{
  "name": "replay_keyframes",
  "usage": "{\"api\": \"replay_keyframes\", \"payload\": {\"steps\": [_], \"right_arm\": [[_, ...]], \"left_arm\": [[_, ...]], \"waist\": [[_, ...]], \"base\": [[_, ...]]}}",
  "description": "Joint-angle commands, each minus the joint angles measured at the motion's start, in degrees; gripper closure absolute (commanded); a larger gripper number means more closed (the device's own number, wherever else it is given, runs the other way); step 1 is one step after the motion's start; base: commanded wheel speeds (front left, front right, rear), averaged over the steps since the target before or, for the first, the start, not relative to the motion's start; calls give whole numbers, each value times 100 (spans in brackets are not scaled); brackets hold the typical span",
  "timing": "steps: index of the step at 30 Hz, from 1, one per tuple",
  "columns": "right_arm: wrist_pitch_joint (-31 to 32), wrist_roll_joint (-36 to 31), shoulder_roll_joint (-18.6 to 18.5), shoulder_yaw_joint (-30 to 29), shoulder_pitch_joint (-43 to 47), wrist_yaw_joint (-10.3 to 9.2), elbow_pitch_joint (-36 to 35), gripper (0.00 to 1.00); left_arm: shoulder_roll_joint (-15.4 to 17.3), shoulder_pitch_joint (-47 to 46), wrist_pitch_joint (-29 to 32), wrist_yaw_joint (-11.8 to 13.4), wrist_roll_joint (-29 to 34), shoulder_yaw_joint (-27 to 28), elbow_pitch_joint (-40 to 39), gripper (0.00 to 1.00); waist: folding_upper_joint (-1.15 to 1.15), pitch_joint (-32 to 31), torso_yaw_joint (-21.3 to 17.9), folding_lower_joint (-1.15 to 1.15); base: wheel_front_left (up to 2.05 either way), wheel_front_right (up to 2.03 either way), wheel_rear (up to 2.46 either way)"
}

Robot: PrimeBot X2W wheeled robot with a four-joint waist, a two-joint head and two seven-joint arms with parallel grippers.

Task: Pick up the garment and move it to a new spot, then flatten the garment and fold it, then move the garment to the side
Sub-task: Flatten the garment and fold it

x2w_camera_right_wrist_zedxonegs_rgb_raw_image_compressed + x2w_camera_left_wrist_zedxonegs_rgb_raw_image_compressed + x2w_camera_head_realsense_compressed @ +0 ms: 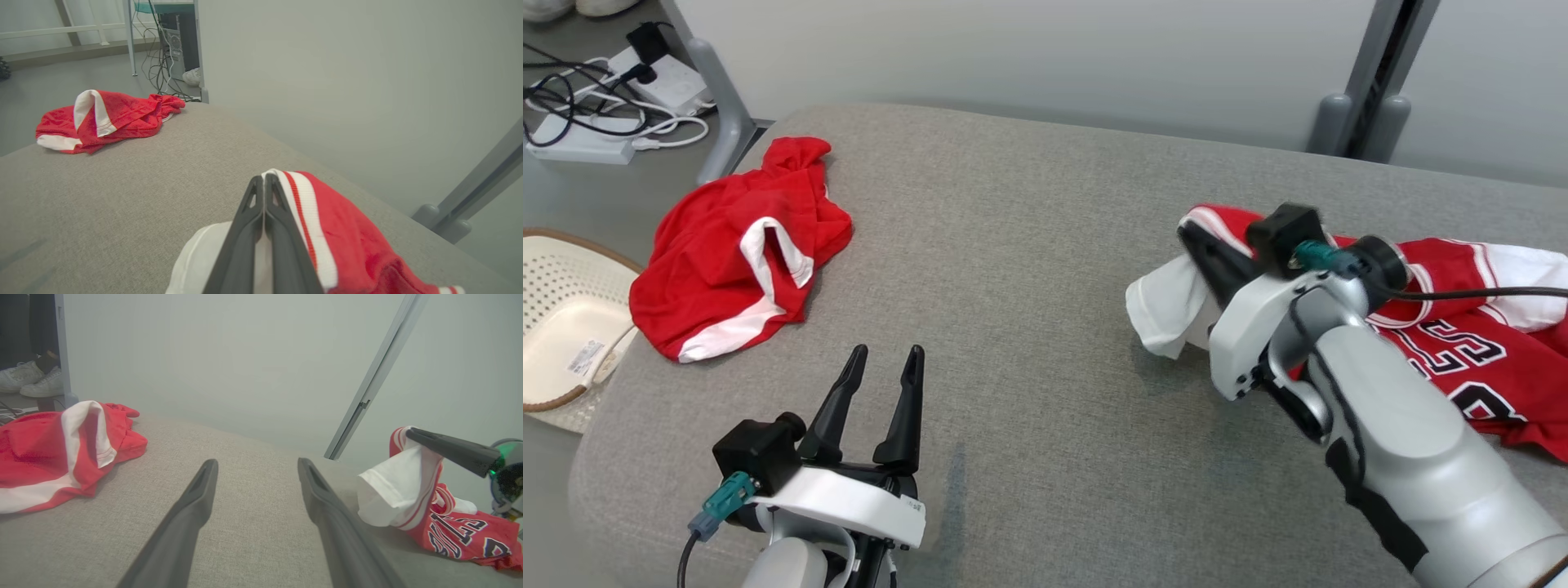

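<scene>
Pinched shut between the fingers of the right gripper (263,179): a white-trimmed edge of the red jersey (1462,327), raised well off the grey cushion (1029,286). Nothing between the fingers of the left gripper (886,355), spread wide and empty, pointing over bare cushion.

Easy to lose from here. Looks like a thin pinch at the very edge (only a fold of cloth between the tips, as far as can be told), so likely to slip out under the drag of the rest, most of it lying behind the fingertips on the rough fabric. Could also come up bunched rather than spread: white cloth hanging in a loose flap just below the tips, body crumpled under the wrist, so harder to flatten afterwards. Worth watching, too, for a snag on the cable (1486,292) of the right arm, draped just above the cloth behind the fingers. No trouble expected from the red shorts (735,245), well apart, far beyond the left fingertips.

Lies with its long axis running from the closed fingertips back along the right forearm, toward the robot's right. Points with the pinched edge leading, toward the left gripper's side; lettered face up behind the wrist. Neck end or bottom end in the grip: cannot tell.
</scene>
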Motion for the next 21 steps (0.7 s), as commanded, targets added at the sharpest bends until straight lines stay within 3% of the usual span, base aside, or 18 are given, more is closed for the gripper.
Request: {"api": "replay_keyframes", "payload": {"steps": [1,6,7,8,13,21], "right_arm": [[-65,57,5,125,2,-1,77,100],[-122,431,199,974,-121,-1,622,100],[-121,493,224,1092,-171,-1,689,75],[-151,603,248,1176,-212,-1,756,0],[-27,1070,285,1670,-372,-1,904,0],[-218,1569,-7,2059,-734,-1,701,0]], "left_arm": [[27,-70,-20,32,-35,-7,3,0],[25,-107,-20,71,-117,-125,22,0],[25,-109,-20,79,-124,-135,23,0],[24,-112,-20,89,-124,-144,23,0],[25,-71,-20,134,-156,-124,18,0],[24,-115,-20,145,-91,-9,-84,0]], "waist": [[0,63,118,0],[0,117,324,0],[0,124,340,0],[0,129,349,0],[0,81,242,0],[0,-59,-364,0]], "base": [[0,0,0],[0,0,0],[0,0,0],[0,0,0],[0,0,0],[0,0,0]]}}
